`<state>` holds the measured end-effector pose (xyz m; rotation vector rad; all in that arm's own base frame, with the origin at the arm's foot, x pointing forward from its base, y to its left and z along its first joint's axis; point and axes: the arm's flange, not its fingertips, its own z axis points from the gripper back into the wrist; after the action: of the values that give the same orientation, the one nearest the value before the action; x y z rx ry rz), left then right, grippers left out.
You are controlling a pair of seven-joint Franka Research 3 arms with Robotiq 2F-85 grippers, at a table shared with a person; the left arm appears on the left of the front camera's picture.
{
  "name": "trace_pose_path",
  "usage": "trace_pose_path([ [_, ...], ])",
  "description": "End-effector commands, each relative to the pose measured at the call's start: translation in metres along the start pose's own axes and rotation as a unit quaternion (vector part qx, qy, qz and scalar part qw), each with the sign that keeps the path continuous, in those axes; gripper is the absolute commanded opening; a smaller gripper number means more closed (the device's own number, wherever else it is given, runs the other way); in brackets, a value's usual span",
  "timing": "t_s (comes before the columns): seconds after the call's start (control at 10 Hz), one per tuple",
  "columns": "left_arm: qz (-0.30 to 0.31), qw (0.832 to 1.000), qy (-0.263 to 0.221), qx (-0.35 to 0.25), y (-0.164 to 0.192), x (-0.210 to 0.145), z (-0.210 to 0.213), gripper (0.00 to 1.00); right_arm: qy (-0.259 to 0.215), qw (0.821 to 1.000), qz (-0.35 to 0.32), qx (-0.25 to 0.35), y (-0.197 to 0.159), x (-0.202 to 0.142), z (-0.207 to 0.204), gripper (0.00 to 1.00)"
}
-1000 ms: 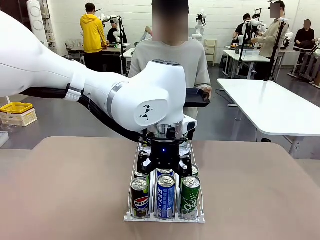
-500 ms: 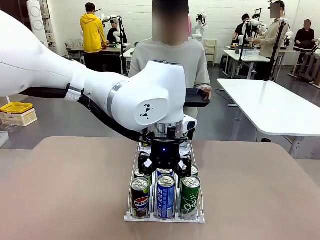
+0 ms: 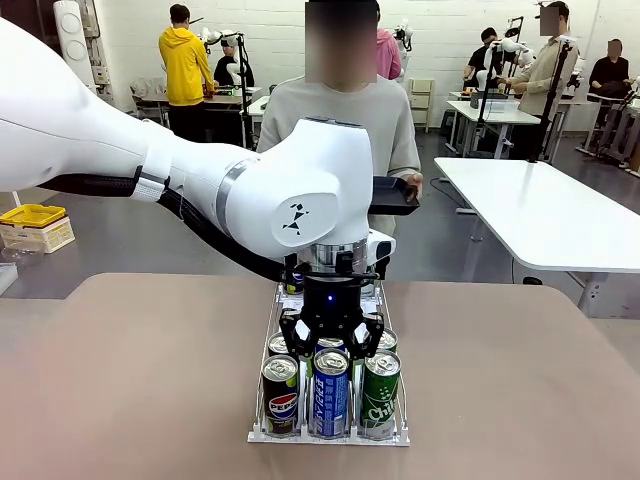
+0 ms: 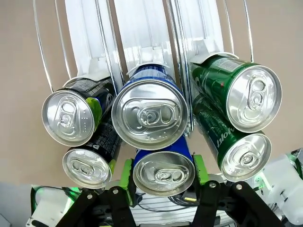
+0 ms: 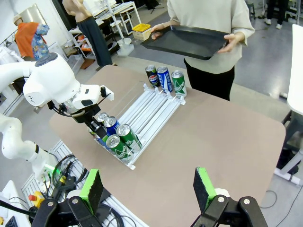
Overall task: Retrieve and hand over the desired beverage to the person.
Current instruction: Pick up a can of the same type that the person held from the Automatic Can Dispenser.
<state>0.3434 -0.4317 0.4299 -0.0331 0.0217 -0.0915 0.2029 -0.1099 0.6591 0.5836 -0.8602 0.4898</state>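
The left arm reaches in from 9 o'clock and hangs its left pincer (image 3: 331, 348) straight down over the near end of a wire rack (image 3: 300, 438) on the brown surface (image 3: 130, 380). The rack's front row holds a Pepsi can (image 3: 282, 398), a blue can (image 3: 331, 395) in the middle lane and a green can (image 3: 380, 398). The pincer is pinching the blue can near its top, with a green pad (image 4: 125, 172) pressed against either side; more cans stand directly behind this row. At 12 o'clock across the surface stands the person (image 3: 345, 115), holding a black tray (image 3: 393, 195) level. Three further cans (image 5: 164, 78) stand at the rack's far end, near the tray. The right pincer (image 5: 149, 188) hovers high above the surface, jaws spread wide and holding nothing.
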Motion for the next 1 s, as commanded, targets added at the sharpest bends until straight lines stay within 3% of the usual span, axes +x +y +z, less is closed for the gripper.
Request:
trace_pose_path([
  [0.0,-0.009,1.000,0.020,-0.006,-0.002,-0.001,0.000,0.00,-0.005,1.000,0.006,0.017,0.000,0.000,-0.001,1.00],
  [0.2,-0.017,0.999,0.031,-0.004,-0.001,0.000,0.001,0.00,-0.005,1.000,0.006,0.017,0.000,0.000,-0.001,1.00],
  [0.4,-0.027,0.999,0.020,0.000,0.004,-0.007,0.030,0.02,-0.005,1.000,0.006,0.017,0.000,0.000,-0.001,1.00],
  [0.9,-0.065,0.998,-0.011,-0.010,0.012,-0.043,0.190,0.02,-0.005,1.000,0.006,0.017,0.000,0.000,-0.001,1.00],
])
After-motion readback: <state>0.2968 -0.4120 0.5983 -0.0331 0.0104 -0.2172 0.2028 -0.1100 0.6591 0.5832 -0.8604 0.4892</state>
